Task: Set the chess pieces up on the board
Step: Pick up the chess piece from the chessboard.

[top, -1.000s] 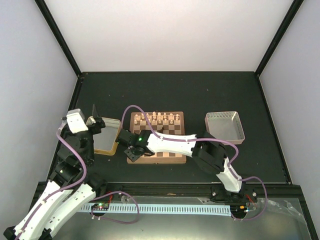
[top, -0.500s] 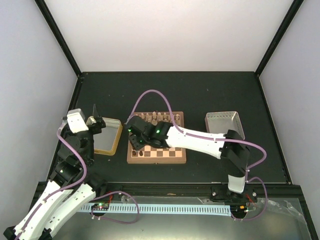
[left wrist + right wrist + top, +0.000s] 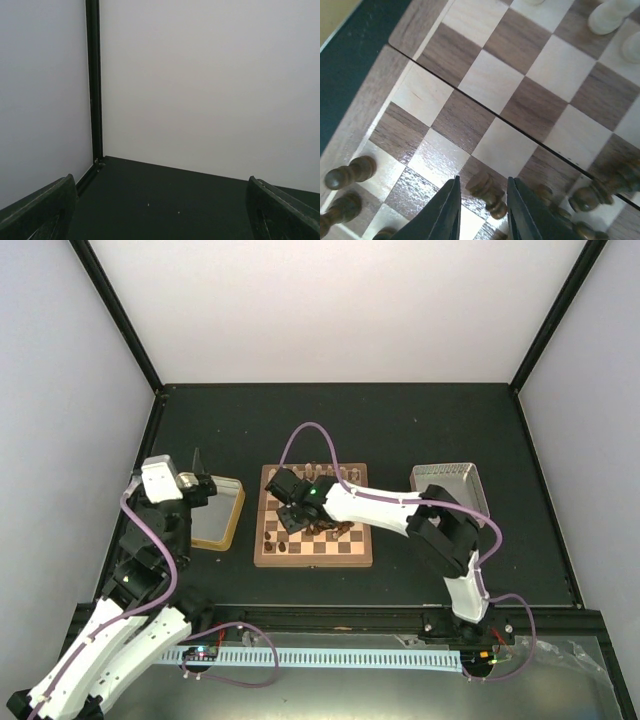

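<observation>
**Between the right fingers, a dark pawn on the board**

Beyond the left gripper, fingers spread wide with nothing between them: two white walls joined at a black corner post, and below them the dark table mat, matte and plain.

Beneath the right gripper: the board, glossy wood in light and dark checks. Tan border left of the fingers, a fold seam running aslant just ahead of them. Past that border, further left, a strip of the same dark mat.

From above, a gold-rimmed tray just beside the left gripper, and a grey box well off to the right of the right one.

Right fingers drawn in narrow about a dark pawn on a square near the board's left edge. Impossible to tell whether pinched or merely flanked.

Other dark pieces left of those fingers by the border, and more close on their right. Pale pieces far ahead and to the right.
</observation>
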Tool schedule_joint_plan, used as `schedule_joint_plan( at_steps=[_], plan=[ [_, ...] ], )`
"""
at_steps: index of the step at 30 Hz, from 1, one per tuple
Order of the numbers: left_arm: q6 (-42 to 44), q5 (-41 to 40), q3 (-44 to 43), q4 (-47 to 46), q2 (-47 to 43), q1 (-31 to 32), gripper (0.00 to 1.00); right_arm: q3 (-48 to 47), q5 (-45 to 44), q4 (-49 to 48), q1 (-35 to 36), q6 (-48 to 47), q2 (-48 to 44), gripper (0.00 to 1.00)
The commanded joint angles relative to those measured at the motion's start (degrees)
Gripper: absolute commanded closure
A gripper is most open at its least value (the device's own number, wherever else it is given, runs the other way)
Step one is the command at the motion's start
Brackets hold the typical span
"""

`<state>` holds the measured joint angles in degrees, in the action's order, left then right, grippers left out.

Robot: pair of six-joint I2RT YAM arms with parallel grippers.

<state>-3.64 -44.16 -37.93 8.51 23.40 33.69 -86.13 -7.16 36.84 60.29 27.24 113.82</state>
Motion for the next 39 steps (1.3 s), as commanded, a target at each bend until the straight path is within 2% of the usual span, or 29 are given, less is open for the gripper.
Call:
schedule_joint_plan(
  at_steps=[1, 9, 23, 34, 39],
  plan=[
    [0.39, 1.22, -0.21, -0.77, 0.66, -0.4, 0.07, -3.57, 0.0, 1.95, -0.02, -2.49, 2.67, 0.73],
    [0.61, 1.62, -0.48, -0.69, 1.48, -0.49, 0.07, -6.69, -2.84, 4.86, -0.02, -4.39, 6.12, 0.72],
    [0.65, 1.72, -0.41, -0.67, 1.45, -0.47, 0.07, -7.14, 0.88, 6.3, -0.03, -6.42, 8.15, 0.68],
    [0.39, 1.87, -0.47, -0.47, 1.44, -0.47, 0.07, -5.76, 1.24, 4.67, -0.02, -5.03, 8.0, 0.84],
    [-1.17, 4.68, -0.65, 0.16, 1.42, -0.52, 0.06, -1.4, 4.75, -2.45, -0.87, 0.89, 3.2, 0.85]
  ],
)
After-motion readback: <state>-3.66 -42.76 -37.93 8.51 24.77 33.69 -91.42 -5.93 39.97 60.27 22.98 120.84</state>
